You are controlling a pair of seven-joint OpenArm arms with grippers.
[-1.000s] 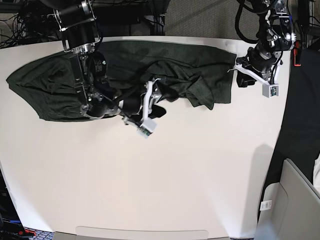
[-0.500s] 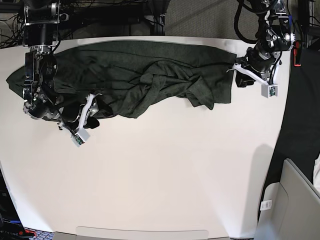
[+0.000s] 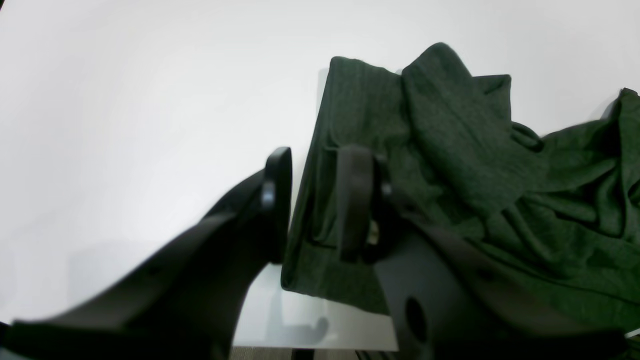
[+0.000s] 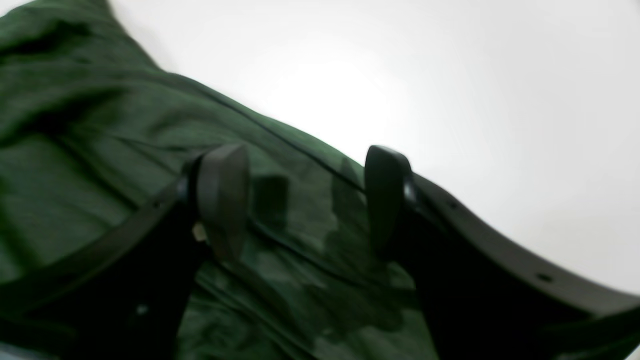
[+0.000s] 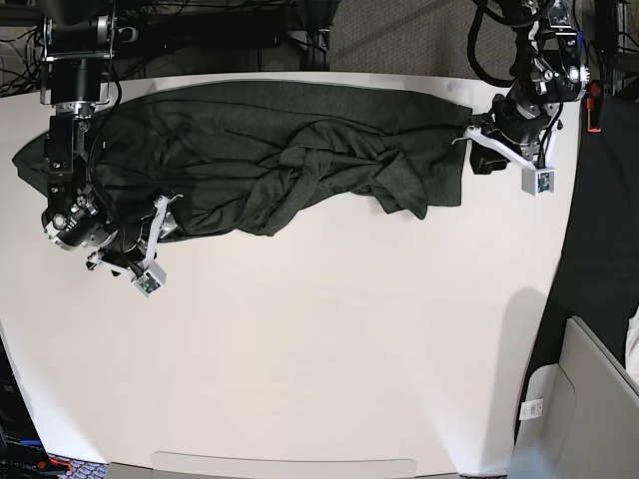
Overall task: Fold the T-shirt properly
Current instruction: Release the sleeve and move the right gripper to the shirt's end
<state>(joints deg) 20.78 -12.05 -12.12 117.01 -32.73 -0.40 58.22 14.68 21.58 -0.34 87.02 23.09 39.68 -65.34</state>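
The T-shirt is dark olive-green and lies stretched along the far side of the white table, bunched into folds at its middle. My right gripper is at the shirt's near-left hem. In the right wrist view this gripper is open, its fingers wide apart well above the T-shirt at its hem. My left gripper is at the shirt's right edge. In the left wrist view it is open, one finger on each side of the edge of the T-shirt, and not closed on it.
A grey bin stands off the table at the lower right. Dark cables and arm mounts run along the table's far edge. The right arm's black body lies over the shirt's left end.
My right arm has swung left from the shirt's bunched middle to its near-left hem. The cloth it had been over lies in folds. The left arm has not moved.
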